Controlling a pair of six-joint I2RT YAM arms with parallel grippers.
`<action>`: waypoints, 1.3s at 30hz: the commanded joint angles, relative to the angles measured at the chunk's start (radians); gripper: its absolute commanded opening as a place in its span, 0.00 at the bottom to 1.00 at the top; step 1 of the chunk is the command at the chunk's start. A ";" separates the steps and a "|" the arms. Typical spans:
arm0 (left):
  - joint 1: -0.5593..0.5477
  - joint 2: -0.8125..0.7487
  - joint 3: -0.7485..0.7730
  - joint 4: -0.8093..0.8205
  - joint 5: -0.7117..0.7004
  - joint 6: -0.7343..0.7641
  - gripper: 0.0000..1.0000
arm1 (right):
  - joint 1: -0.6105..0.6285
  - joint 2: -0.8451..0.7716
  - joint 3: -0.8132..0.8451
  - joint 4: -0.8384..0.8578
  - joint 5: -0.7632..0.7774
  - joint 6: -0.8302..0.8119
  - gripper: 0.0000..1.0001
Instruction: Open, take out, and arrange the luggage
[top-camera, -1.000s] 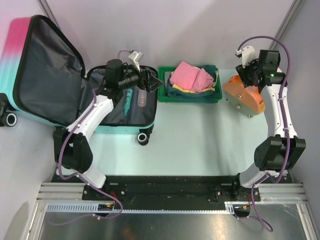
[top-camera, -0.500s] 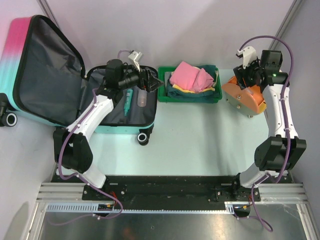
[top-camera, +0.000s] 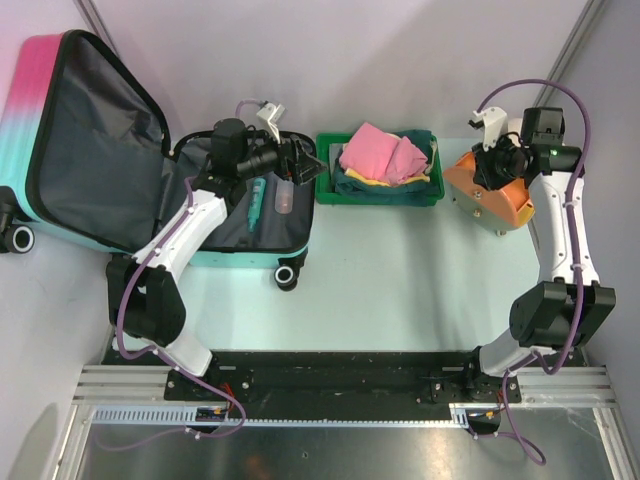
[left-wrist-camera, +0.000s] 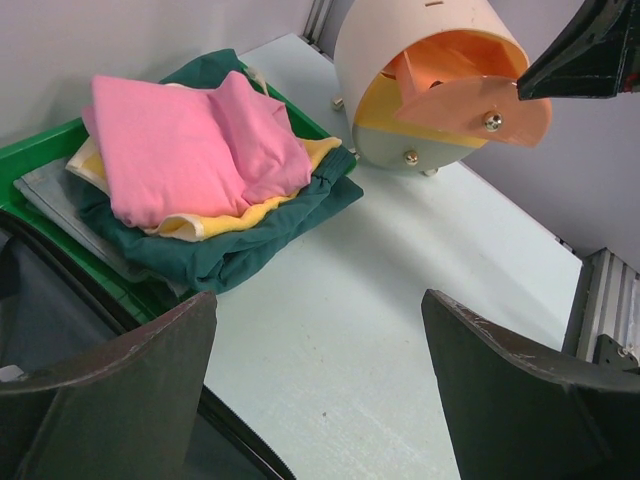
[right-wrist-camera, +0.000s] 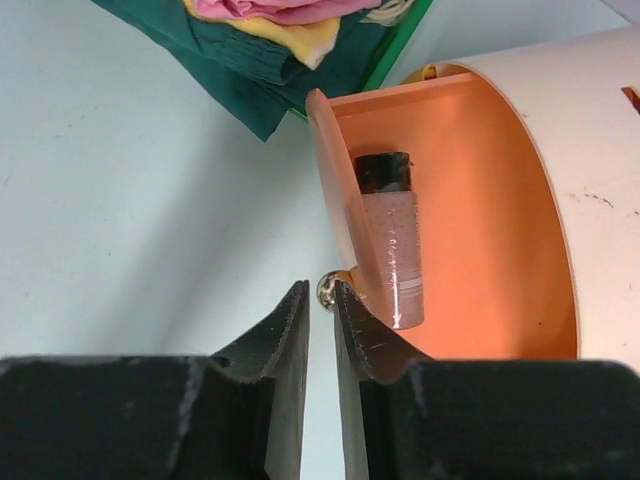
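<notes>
Pale teal table (top-camera: 400, 290), open luggage (top-camera: 90, 140) at L, green tray (top-camera: 378, 199) mid-back, white-orange cylinder (top-camera: 480, 195) at R

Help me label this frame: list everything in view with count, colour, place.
luggage: one, pink-to-teal, grey lining, open, table's left
stick: one, teal, inside luggage
small container: one, clear, beside stick
tray: one, green, back centre
clothes: one stack, pink, yellow, dark green, in tray
cylinder: one, white-orange, back right, door open
bottle: one, clear, black cap, inside cylinder
table: one, pale green
left gripper: one, black, open, above luggage's edge
right gripper: one, black, jaws nearly together at cylinder's knob
</notes>
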 joint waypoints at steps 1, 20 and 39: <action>0.005 -0.019 0.018 0.005 -0.001 0.025 0.88 | -0.001 0.017 0.012 0.041 0.100 0.040 0.20; 0.019 -0.005 0.010 0.001 -0.022 0.034 0.88 | 0.011 0.076 -0.011 0.302 0.326 -0.033 0.21; 0.040 0.003 0.001 -0.005 -0.014 0.048 0.88 | 0.042 -0.050 -0.140 0.331 0.115 -0.169 0.50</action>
